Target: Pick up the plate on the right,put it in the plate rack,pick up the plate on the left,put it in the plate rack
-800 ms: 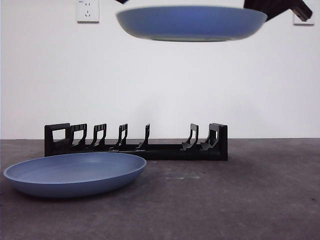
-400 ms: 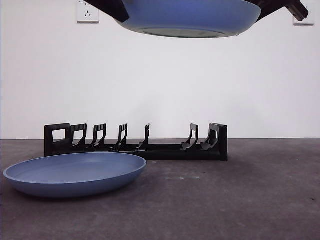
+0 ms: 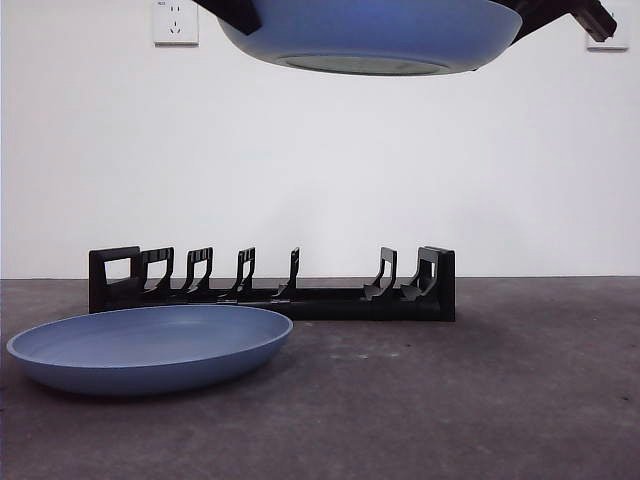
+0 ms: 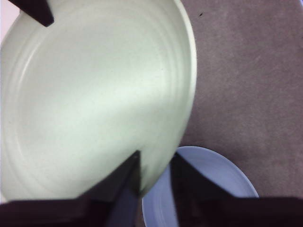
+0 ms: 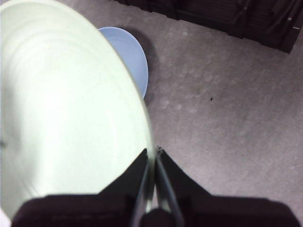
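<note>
A blue plate (image 3: 370,35) hangs high above the table, nearly level, held at its right end. My right gripper (image 5: 155,158) is shut on its rim and shows at the top right of the front view (image 3: 560,12). My left gripper (image 4: 156,170) is closing over the opposite rim, seen at the top left (image 3: 235,12). In the wrist views this plate (image 4: 94,94) looks pale green (image 5: 61,109). The second blue plate (image 3: 150,345) lies flat on the table at the front left. The black plate rack (image 3: 270,290) stands behind it with nothing in its slots.
The dark grey table (image 3: 480,400) runs to a white wall with two sockets (image 3: 175,22). The rack (image 5: 227,19) sits at the far edge of the right wrist view, and the lying plate (image 5: 130,56) shows beneath the held one.
The left gripper has come in and is closing on the held plate's left rim. The plate rose slightly, tipped a little, and shifted left. The lying plate and the rack have not moved.
</note>
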